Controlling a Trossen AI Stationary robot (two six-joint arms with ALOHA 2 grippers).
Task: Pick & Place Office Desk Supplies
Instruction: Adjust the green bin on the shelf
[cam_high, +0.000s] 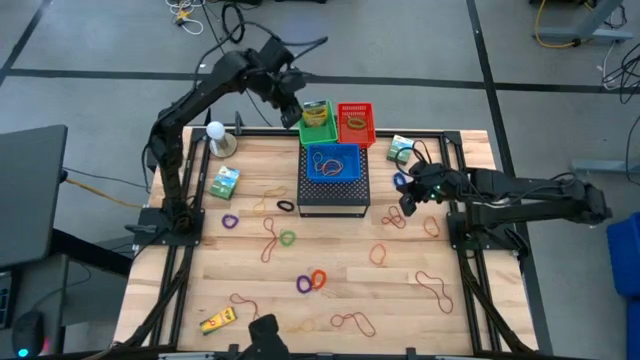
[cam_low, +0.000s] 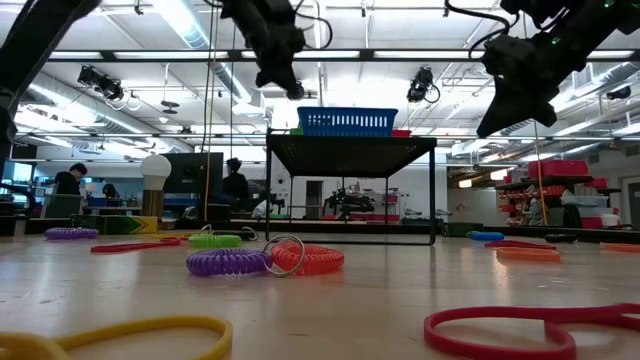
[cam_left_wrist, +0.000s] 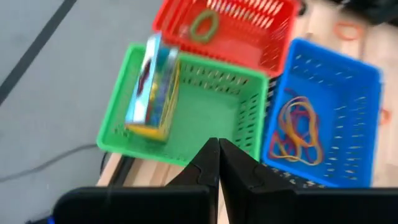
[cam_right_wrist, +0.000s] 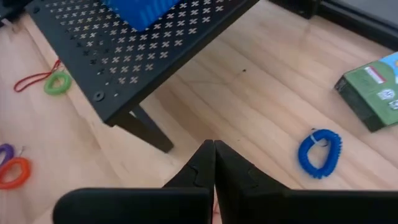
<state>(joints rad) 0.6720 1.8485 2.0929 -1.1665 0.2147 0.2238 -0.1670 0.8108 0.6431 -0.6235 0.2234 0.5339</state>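
nearest the low camera lie a yellow rubber band and a red rubber band, flat on the wooden tabletop. seen from above, the black mesh stand sits at 12 o'clock of the tabletop's centre, with a blue basket on top holding tangled red and tan rubber bands. behind it, at the far edge, stand a green basket and a red basket side by side; a printed box leans on edge inside the green one, and a green ring lies in the red one.

left gripper hovers above the green basket at 12 o'clock, fingers pressed together and holding nothing. right gripper hangs at 3 o'clock of the stand, also pressed together and empty, with a blue coil ring on the wood just beside it.

two more green printed boxes rest on the tabletop: one at 9 o'clock of the stand, one at 2 o'clock near the far right corner. a yellow item lies at 7 o'clock near the front edge. a purple coil ring and an orange coil ring touch each other at 6 o'clock; another purple ring, a green ring and a black ring lie left of centre. thin red-brown rubber bands are scattered across the front half. a white bulb lamp stands at the far left corner.
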